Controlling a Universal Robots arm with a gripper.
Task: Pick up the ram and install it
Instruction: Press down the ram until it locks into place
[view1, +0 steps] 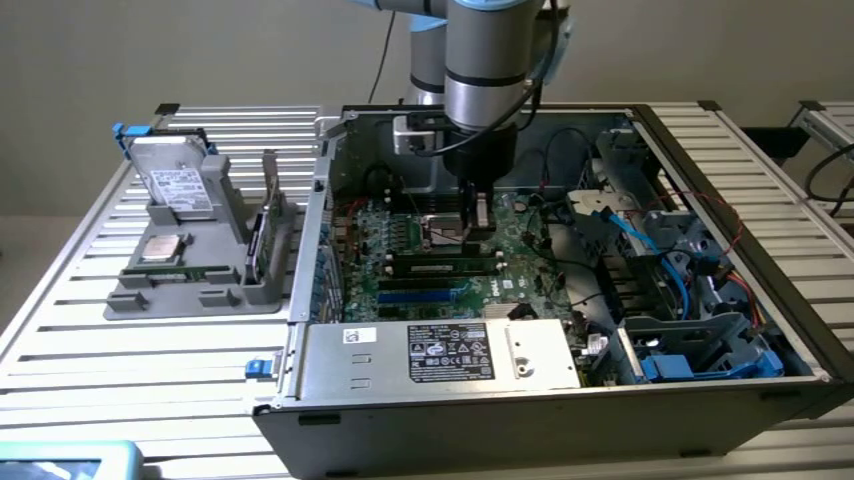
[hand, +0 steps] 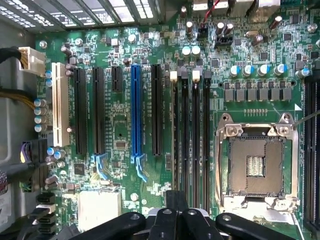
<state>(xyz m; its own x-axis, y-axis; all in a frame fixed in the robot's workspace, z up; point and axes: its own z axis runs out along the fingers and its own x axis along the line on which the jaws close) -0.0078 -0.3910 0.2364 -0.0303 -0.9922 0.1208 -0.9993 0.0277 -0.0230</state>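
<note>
Open computer case (view1: 561, 400) sits on tabletop (view1: 80, 330); parts tray (view1: 200, 290) just beside it at exterior view's left; claw (view1: 478, 215) inside case above motherboard (view1: 400, 250).

We see an open computer case (view1: 747, 330) on a slatted table (view1: 80, 330), its green motherboard (view1: 400, 250) exposed with an empty CPU socket (hand: 257, 167), a blue expansion slot (hand: 135, 117) and black slots beside it. A grey parts tray (view1: 200, 290) with a hard drive (view1: 174, 185) stands at the exterior view's left; the power supply (view1: 441, 350) sits along the case's near side.
</note>
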